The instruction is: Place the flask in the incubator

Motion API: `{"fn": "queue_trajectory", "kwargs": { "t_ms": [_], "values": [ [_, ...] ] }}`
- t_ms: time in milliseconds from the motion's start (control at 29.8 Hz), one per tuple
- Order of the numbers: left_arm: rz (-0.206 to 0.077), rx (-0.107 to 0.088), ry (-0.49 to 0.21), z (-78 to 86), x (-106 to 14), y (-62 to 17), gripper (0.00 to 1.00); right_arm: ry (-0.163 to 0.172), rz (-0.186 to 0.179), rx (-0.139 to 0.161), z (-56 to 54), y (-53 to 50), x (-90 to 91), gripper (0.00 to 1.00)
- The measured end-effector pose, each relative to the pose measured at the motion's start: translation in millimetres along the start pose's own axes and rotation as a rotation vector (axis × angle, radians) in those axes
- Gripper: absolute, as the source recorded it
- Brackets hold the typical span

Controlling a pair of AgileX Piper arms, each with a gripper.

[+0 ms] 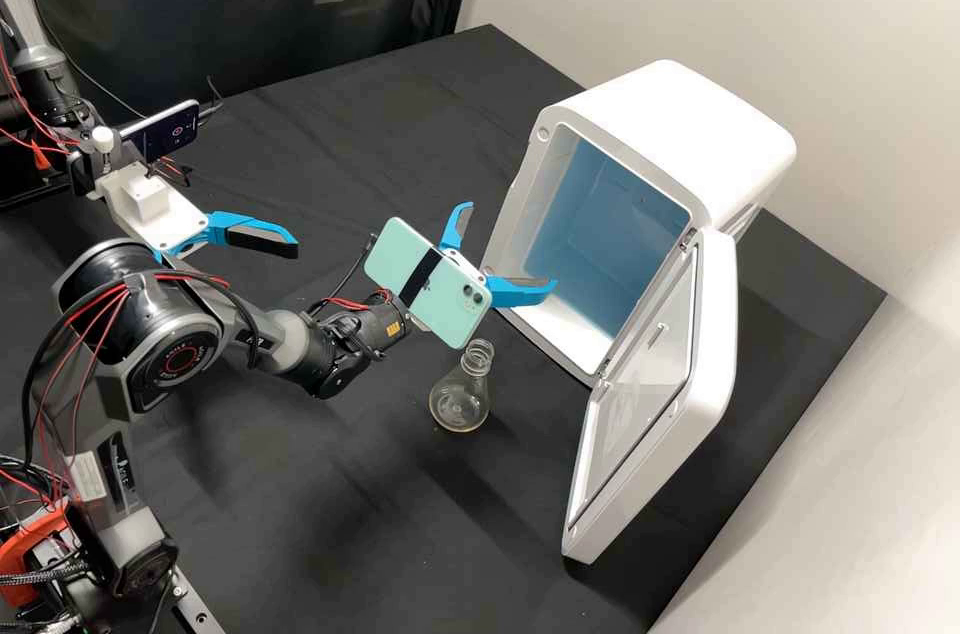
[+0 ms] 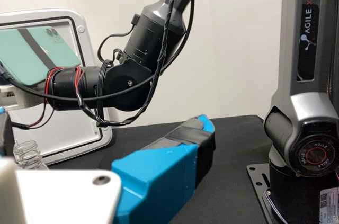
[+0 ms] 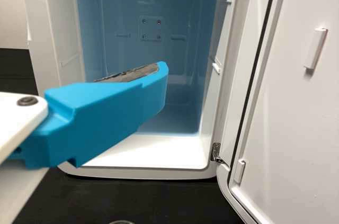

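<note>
While facing open incubator [image 1: 690,134], hovering right gripper [image 1: 495,259] spread apart, clasping nothing. Sitting upright just before incubator's mouth, roughly beneath gripper: flask [image 1: 460,402]. Likely handling as light, slick, breakable glass; favouring hold round narrow neck.

high and right wrist views on incubator [image 1: 700,139]

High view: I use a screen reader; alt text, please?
A glass flask stands upright on the bench before an open white incubator. The right gripper, jaws open, hovers above the flask at the incubator's mouth; the left gripper hangs farther off.
</note>
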Motion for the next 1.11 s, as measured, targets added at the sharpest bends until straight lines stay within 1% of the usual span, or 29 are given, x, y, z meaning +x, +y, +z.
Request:
{"fn": "queue_trajectory", "kwargs": {
  "t_ms": [369,436,536,637,737,804,871,938,1005,1039,1106],
  "values": [
    [0.0,0.0,0.0,0.0,0.0,0.0,1.0,0.0,0.0,0.0,0.0,0.0,0.0,1.0],
    [-0.003,0.0,0.002,-0.7,0.5,-1.3,1.0,0.0,0.0,0.0,0.0,0.0,0.0,1.0],
    [-0.031,0.003,0.02,-7.2,1.4,-10.3,1.0,0.0,0.0,0.0,0.0,0.0,0.0,1.0],
    [-0.072,0.009,0.048,-17.8,0.2,-21.5,1.0,0.0,0.0,0.0,0.0,0.0,0.0,1.0],
    [-0.119,0.008,0.086,-30.5,-2.4,-34.5,1.0,0.0,0.0,0.0,0.0,0.0,0.0,1.0],
    [-0.143,0.01,0.102,-37.0,-5.0,-40.5,1.0,0.0,0.0,0.0,0.0,0.0,0.0,1.0],
    [-0.161,0.012,0.118,-43.9,-8.2,-44.5,1.0,-0.004,0.004,0.004,0.3,0.4,0.0,1.0],
    [-0.169,0.001,0.14,-50.6,-11.9,-46.1,1.0,-0.004,0.004,0.004,0.3,0.4,0.0,1.0],
    [-0.176,-0.024,0.173,-59.3,-16.6,-47.8,1.0,-0.004,0.004,0.004,0.3,0.4,0.0,1.0],
    [-0.183,-0.04,0.188,-63.4,-20.0,-49.4,1.0,-0.004,0.004,0.004,0.3,0.4,0.0,1.0],
    [-0.189,-0.058,0.203,-68.7,-26.8,-49.7,1.0,-0.004,0.004,0.004,0.3,0.4,0.0,1.0]
  ]
}}
